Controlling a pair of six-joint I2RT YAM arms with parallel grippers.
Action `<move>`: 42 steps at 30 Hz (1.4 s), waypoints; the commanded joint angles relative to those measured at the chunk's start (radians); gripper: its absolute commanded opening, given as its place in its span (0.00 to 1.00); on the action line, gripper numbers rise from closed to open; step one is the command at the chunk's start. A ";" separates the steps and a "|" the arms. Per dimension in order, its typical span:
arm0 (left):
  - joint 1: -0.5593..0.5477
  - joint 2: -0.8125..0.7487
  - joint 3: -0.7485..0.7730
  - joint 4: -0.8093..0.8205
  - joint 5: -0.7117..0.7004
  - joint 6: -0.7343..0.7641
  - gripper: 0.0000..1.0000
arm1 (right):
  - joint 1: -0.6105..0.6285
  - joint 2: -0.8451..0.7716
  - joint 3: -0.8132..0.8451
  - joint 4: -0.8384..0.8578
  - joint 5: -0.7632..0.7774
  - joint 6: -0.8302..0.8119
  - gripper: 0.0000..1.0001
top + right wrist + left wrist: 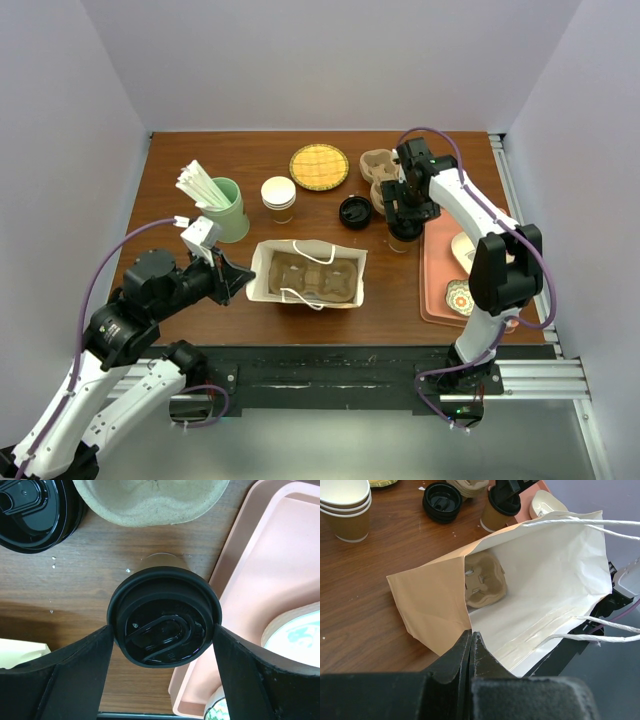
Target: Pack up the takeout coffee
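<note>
Right fingers (65, 670) flank the takeout coffee (164, 630) at 3 and 9 o'clock, grip unclear. Left fingers (455, 665) are clamped on the paper bag (545, 580).

one bag (555, 580), one takeout coffee (164, 630), one pink tray (438, 265).

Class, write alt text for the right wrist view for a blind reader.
A brown kraft-paper cup with a black plastic lid stands on the wooden table, black fingers of the right pincer flanking its lid. A pink tray lies right, stacked black lids upper left.
</note>
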 commanded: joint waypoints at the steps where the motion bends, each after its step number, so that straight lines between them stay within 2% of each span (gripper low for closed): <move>1: -0.001 -0.007 0.034 0.017 -0.009 -0.017 0.00 | -0.002 0.006 0.006 0.019 0.001 -0.017 0.82; 19: -0.001 -0.014 0.043 0.016 -0.037 -0.045 0.00 | -0.003 -0.029 -0.048 0.034 0.002 -0.035 0.64; 22: -0.001 -0.020 0.044 0.019 -0.046 -0.058 0.09 | -0.002 -0.046 -0.040 0.014 -0.004 -0.037 0.63; 25: 0.000 -0.018 0.052 0.020 -0.052 -0.071 0.14 | -0.002 -0.078 -0.017 -0.010 -0.002 -0.037 0.61; 33: 0.000 0.031 0.097 0.011 -0.080 -0.112 0.16 | 0.001 -0.170 0.081 -0.089 -0.045 -0.038 0.58; 42: 0.000 0.095 0.164 -0.088 -0.193 -0.173 0.39 | 0.052 -0.255 0.355 -0.208 -0.094 -0.017 0.56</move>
